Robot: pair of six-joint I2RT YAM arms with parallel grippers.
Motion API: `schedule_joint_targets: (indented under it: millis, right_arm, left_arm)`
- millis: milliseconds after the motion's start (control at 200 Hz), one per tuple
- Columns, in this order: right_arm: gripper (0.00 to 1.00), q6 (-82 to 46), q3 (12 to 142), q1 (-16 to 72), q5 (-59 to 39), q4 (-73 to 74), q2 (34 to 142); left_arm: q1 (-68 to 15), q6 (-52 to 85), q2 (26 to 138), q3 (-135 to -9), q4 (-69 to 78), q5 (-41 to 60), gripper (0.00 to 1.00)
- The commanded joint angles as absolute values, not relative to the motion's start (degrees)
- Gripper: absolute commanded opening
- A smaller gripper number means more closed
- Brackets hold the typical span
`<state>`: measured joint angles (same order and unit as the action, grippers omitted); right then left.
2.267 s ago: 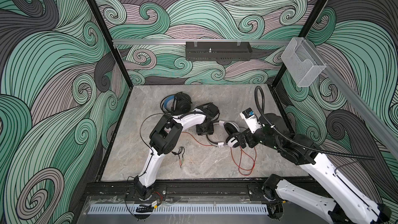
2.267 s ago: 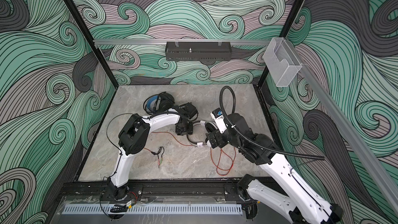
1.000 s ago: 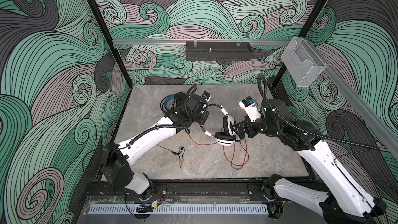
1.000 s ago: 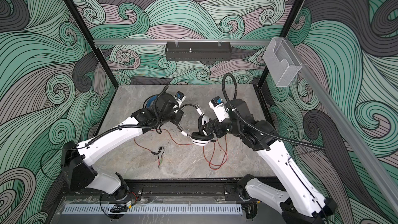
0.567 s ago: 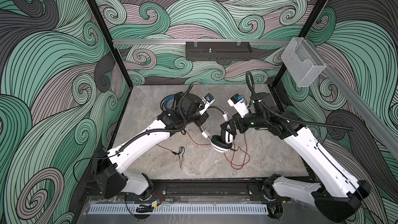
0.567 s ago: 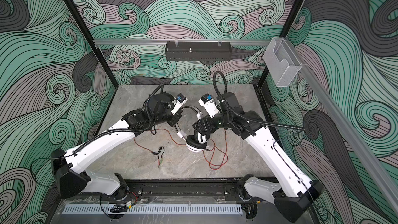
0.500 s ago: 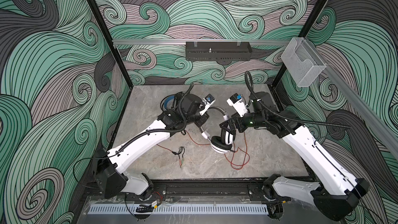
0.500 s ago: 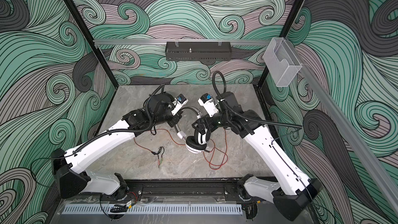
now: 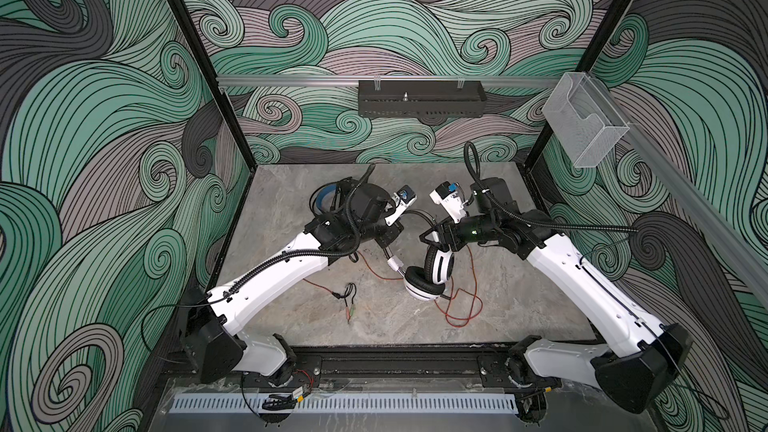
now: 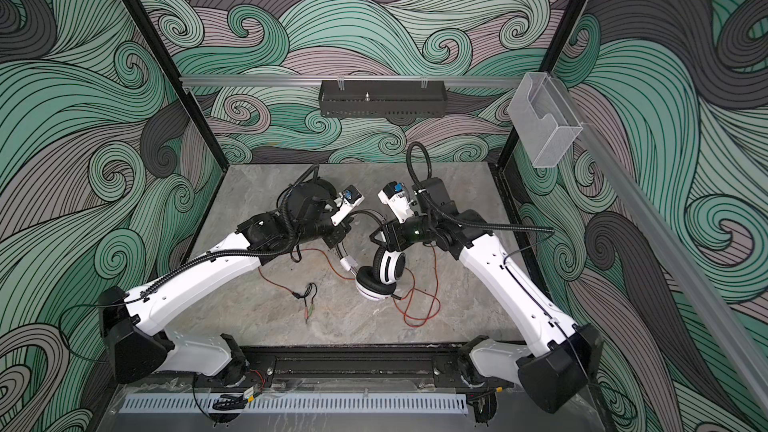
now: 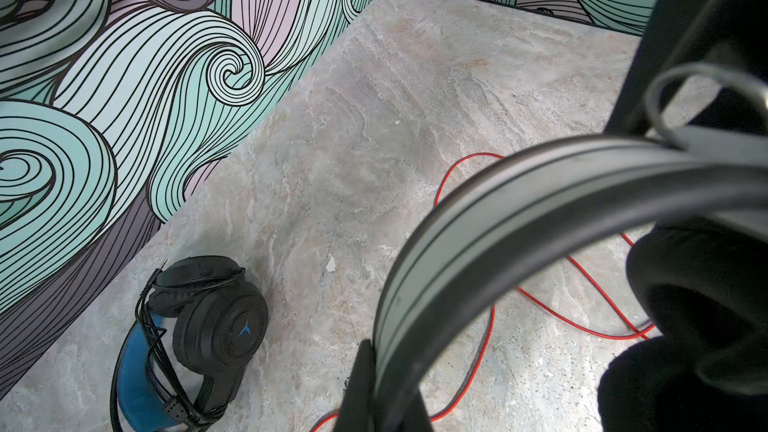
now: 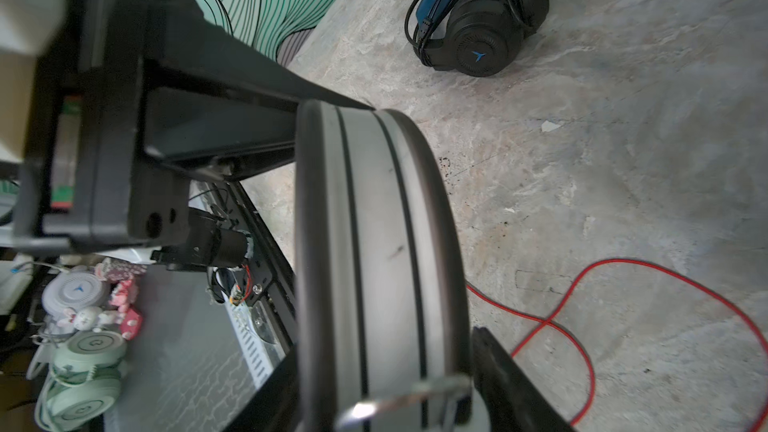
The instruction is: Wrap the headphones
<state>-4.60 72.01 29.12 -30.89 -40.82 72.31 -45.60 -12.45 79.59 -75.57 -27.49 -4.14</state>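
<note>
Overhead, we see both arms meet above the middle of the worktop, with the white headset between them. The left gripper has its fingers closed on one end of the grey-and-black headband. The right gripper reaches in from the right at the other end. In the right wrist view its fingers stand on either side of the headband, and we cannot tell whether they press on it.

The band arches toward the far side between the two grippers. The two ear cups sit on the near side, one showing its black cushion, the other its white shell. We cannot tell whether the lower cup touches the worktop.

The red cable trails from the cups in loose loops on the worktop, near and right of centre. Another stretch runs left under the left arm to a split plug end lying near and left of centre.

The black headset lies on the far-left part of the worktop, close to the far wall, largely hidden by the left arm in both top views. The left wrist view shows its black cable looped over the blue-lined band.
</note>
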Motion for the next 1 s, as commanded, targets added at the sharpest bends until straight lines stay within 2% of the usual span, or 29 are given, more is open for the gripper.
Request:
schedule_joint_targets:
  millis: [0,205,290,330,355,445,606,811,996]
  right_arm:
    - [0.46,-5.3,70.7,28.6,-34.3,-36.5,71.6]
    - [0.28,-5.3,69.5,28.1,-34.7,-35.8,71.6]
    - [0.23,-4.8,68.6,27.8,-33.3,-35.8,71.1]
    - [0.21,-4.5,68.1,27.6,-32.0,-35.8,70.9]
    - [0.19,-4.1,68.0,27.5,-30.7,-36.1,70.7]
    - [0.14,-1.5,68.5,27.4,-24.1,-38.2,70.4]
    - [0.05,6.1,73.9,28.6,-4.6,-43.8,72.1]
    - [0.04,16.9,75.1,37.4,25.3,-43.8,77.0]
    - [0.07,20.3,68.9,44.7,36.4,-35.6,80.8]
  left_arm:
    - [-45.9,-10.9,78.2,-76.3,-24.9,-3.3,0.00]
    - [-46.0,-9.8,79.3,-76.2,-25.4,-3.0,0.00]
    - [-45.9,-8.2,79.5,-76.4,-26.1,-1.9,0.27]
    - [-45.9,-7.1,79.6,-76.6,-27.0,-1.6,0.50]
    - [-46.0,-6.2,79.5,-76.6,-27.6,-1.6,0.60]
    - [-46.0,-2.5,78.2,-75.0,-30.2,-2.3,0.77]
    - [-45.0,9.4,71.9,-66.9,-33.9,-6.0,0.77]
    - [-37.6,26.5,60.6,-54.1,-35.1,-4.6,0.76]
    - [-33.8,34.7,52.5,-47.4,-35.9,-3.0,0.74]
